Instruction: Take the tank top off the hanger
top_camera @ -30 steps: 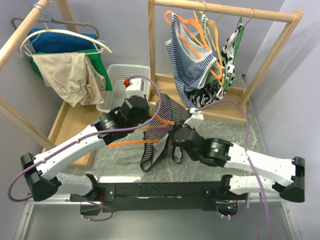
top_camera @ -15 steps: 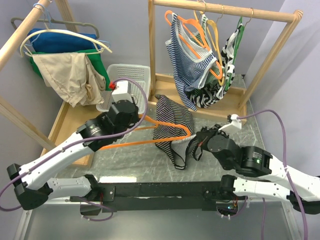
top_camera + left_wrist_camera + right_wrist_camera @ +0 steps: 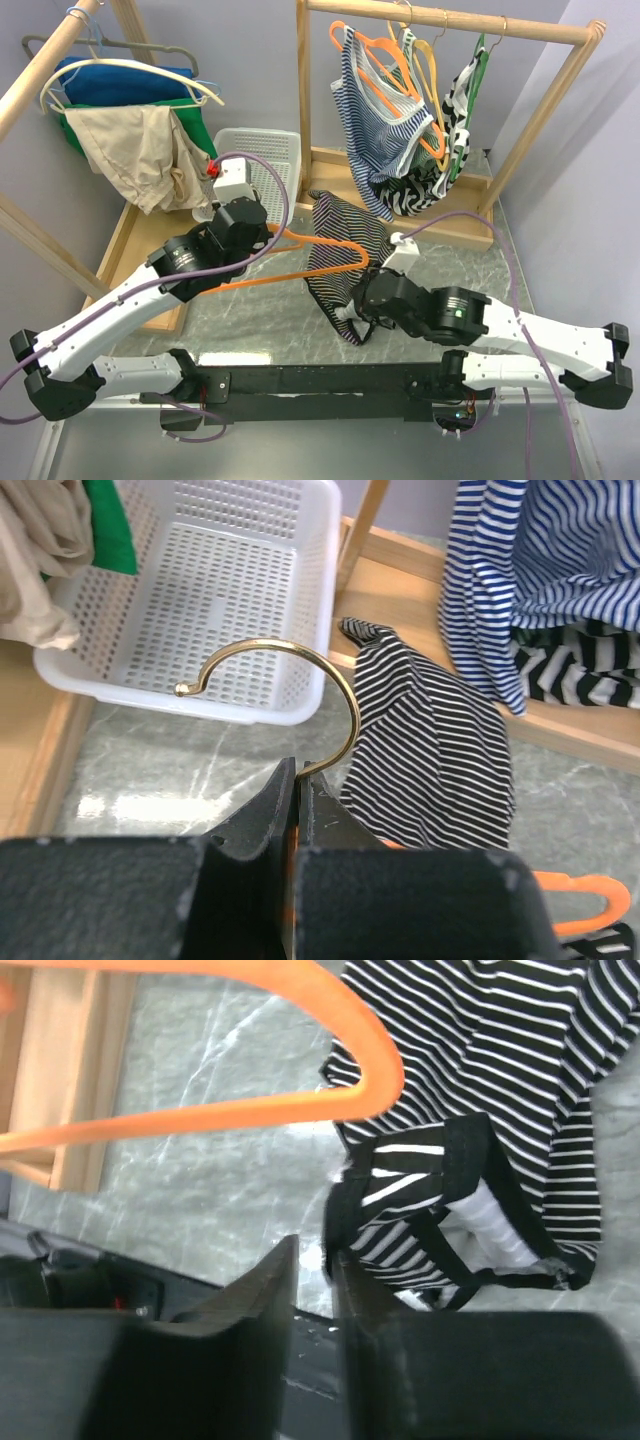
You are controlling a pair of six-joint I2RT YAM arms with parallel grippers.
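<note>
Tank top (image 3: pixel 345 225), black-and-white striped knit. Judged light, limp and stretchy, not fragile. It should sag and slip from any broad support, so the best hold is a pinch on a doubled edge, such as the black binding (image 3: pixel 338 1222) at a strap or armhole, rather than on the flat body. It lies crumpled on the grey desk (image 3: pixel 200 1220), at the centre of the overhead view.

Left of frame: the left fingers (image 3: pixel 255 820) are clamped on the neck of the orange hanger (image 3: pixel 200 1122), directly under its gold hook (image 3: pixel 270 643). The hanger is stiff and is carried above the desk, with its right shoulder reaching over the upper part of the striped cloth. The overhead view does not settle whether any fabric is caught on that shoulder. The right wrist view shows the shoulder tip bare, with the cloth beneath it.

Right of frame: the right fingers (image 3: pixel 255 1295) sit low at the lower edge of the cloth, narrowly apart. Desk shows in the gap and nothing is seen pinched between them. The binding ends at one fingertip; whether it touches or lies just beside cannot be told.
</note>
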